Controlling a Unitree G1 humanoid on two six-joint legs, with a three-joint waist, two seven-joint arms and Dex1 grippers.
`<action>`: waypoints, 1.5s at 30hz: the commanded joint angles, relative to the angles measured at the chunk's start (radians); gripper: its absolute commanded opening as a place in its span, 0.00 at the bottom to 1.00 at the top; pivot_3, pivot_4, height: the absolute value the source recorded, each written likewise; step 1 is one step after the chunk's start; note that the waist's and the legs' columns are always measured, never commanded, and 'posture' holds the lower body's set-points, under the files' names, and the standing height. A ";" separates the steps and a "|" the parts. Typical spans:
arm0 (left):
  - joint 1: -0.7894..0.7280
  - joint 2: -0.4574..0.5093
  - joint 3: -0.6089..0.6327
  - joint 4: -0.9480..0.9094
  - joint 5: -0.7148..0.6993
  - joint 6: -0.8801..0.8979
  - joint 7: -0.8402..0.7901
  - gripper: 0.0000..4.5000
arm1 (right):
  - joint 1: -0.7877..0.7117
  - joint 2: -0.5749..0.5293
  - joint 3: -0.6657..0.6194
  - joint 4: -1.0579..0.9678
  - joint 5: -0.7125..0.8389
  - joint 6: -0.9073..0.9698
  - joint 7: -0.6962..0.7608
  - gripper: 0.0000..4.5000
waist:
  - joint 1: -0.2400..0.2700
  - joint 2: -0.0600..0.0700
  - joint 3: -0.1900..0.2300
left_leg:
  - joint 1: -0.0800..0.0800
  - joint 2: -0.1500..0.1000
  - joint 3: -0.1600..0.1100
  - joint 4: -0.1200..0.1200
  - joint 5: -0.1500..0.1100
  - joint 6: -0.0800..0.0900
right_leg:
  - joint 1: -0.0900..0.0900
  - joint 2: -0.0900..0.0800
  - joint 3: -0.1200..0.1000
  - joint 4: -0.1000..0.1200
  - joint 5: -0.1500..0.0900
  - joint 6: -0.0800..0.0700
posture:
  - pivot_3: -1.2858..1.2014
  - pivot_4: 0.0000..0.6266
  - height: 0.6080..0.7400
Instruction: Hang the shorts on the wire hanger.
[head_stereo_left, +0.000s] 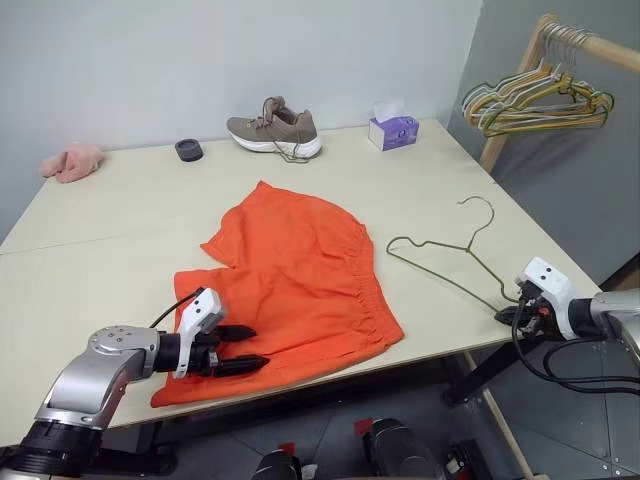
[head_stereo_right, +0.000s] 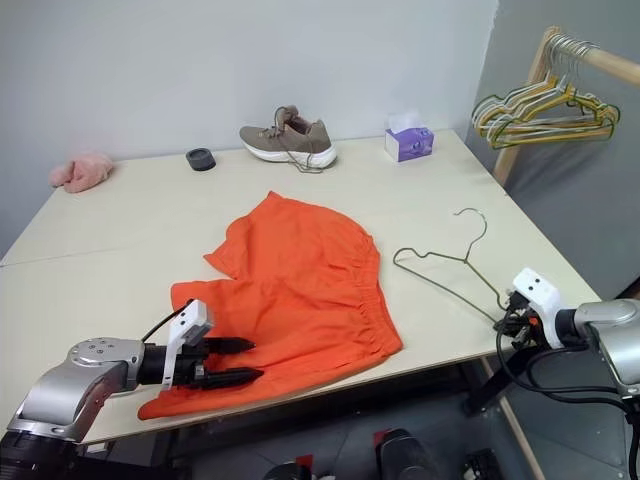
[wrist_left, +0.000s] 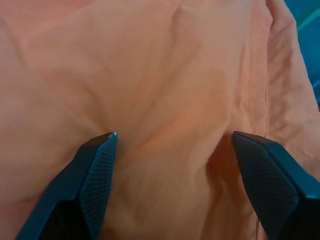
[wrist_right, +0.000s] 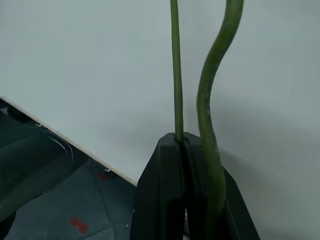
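Note:
The bright orange shorts (head_stereo_left: 300, 280) lie spread flat on the pale table (head_stereo_left: 120, 230), waistband toward the right. My left gripper (head_stereo_left: 245, 348) hovers low over their near left corner, open, with orange fabric showing between its two fingers (wrist_left: 95, 175) and nothing held. The thin olive-green wire hanger (head_stereo_left: 467, 246) lies flat on the table to the right of the shorts, apart from them, hook pointing away. At the table's right front edge my right gripper (head_stereo_left: 505, 312) is shut on the hanger's near corner. The wire (wrist_right: 176, 75) rises from between its closed fingers.
At the table's far edge lie a tan shoe (head_stereo_left: 275, 130), a purple tissue box (head_stereo_left: 393, 130), a small black round object (head_stereo_left: 188, 150) and a pink cloth (head_stereo_left: 72, 162). A wooden rack with several bunched hangers (head_stereo_left: 535, 100) stands beyond the right edge.

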 joint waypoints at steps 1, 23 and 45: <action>0.009 0.009 0.006 -0.038 0.001 -0.016 0.000 0.85 | -0.021 0.005 0.012 -0.029 0.034 0.029 0.003 0.00 | -0.004 0.000 0.000 | 0.000 0.000 0.000 0.000 0.000 0.000 | 0.000 0.000 0.000 0.000 0.000 0.000 | 0.42 0.09 1.00; 0.034 0.005 0.007 -0.080 -0.002 -0.013 0.026 0.85 | -0.078 -0.001 0.080 -0.160 0.198 0.162 0.029 0.00 | -0.006 0.000 0.000 | -0.001 0.000 0.000 0.000 0.000 0.000 | -0.001 0.000 -0.001 -0.001 -0.001 -0.001 | 0.43 0.08 1.00; 0.049 -0.011 -0.007 -0.115 0.005 -0.023 0.051 0.85 | -0.373 0.366 -0.058 0.139 0.382 0.734 -0.238 0.00 | -0.001 0.000 0.000 | -0.002 0.000 -0.001 -0.001 0.000 0.000 | -0.002 0.001 0.000 0.000 0.002 0.003 | 0.44 0.08 1.00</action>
